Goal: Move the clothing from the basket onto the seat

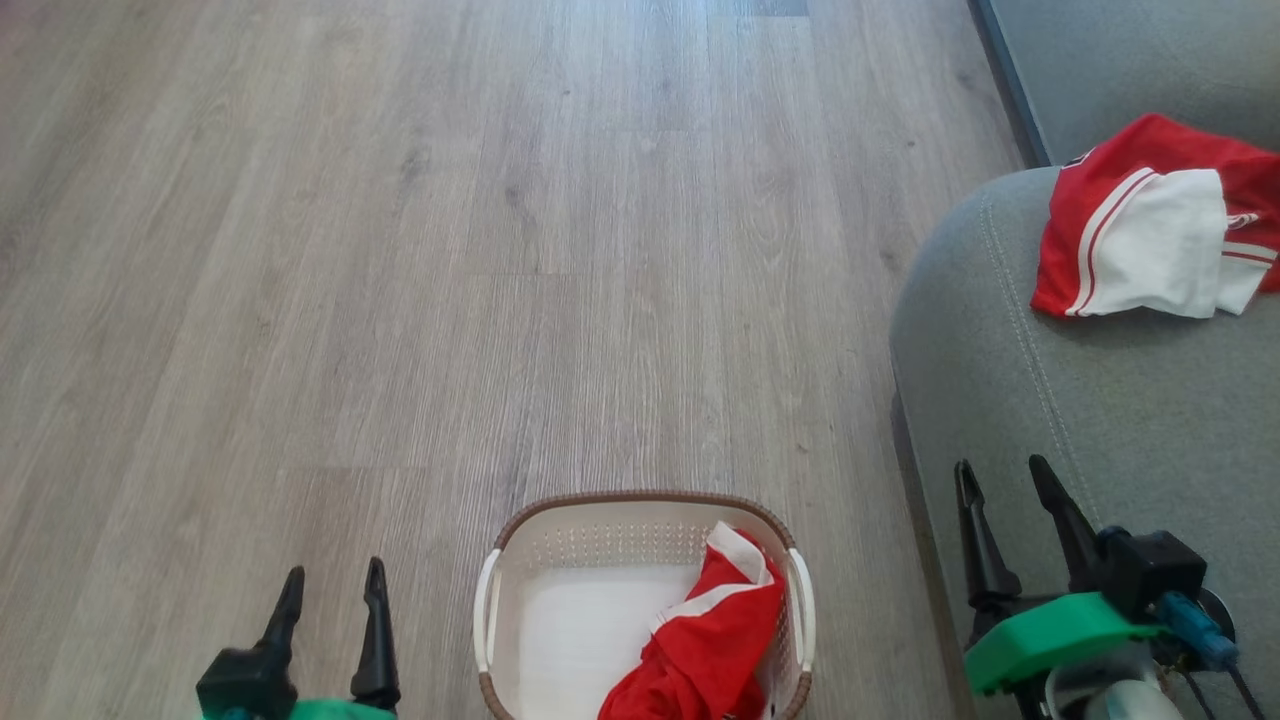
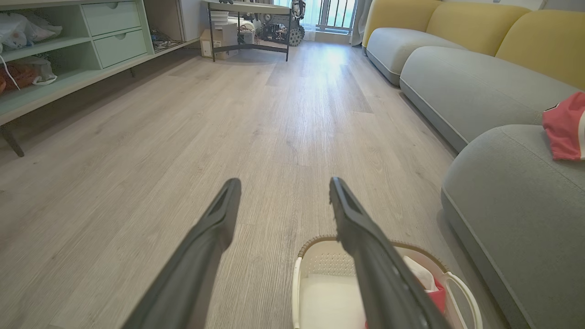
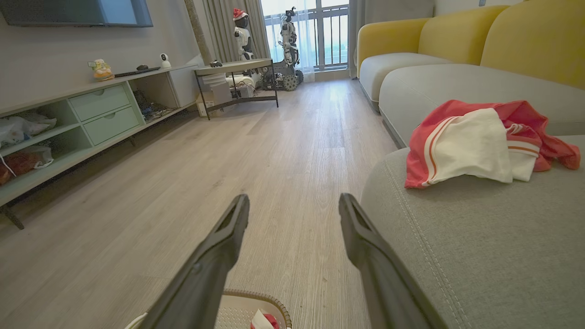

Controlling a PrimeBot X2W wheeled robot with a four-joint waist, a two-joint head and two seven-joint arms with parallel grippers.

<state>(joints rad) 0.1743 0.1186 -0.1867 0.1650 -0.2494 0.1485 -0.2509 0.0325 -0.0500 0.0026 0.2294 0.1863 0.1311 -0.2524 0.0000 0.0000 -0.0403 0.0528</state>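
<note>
Head view, looking down. The clothing lies in two places. The first garment (image 1: 1150,240) rests on the seat (image 1: 1040,430) at the upper right, just inside the stitched seam of the seat's rounded left edge. Its long axis runs across the view, a white panel bordered by white stripes faces up, and red fabric trails toward the right border. A small dark mark at its top-left edge is too small to read.

The second garment (image 1: 715,640) sits bunched in the basket (image 1: 640,497) against the right wall. Its long axis slants from the lower border up toward the far right corner, where a white strip folds over. The left half of the basket's bottom is bare.

The basket stands on the wooden floor (image 1: 450,250) near the seat — a narrow strip of floor separates its right handle from the seat's edge. Open floor extends to the left of the basket and beyond it.

The left tool (image 1: 335,568) hovers over the floor left of the basket, fingers spread, holding nothing. The right tool (image 1: 1002,465) hangs over the seat's near edge — likewise spread and empty.
</note>
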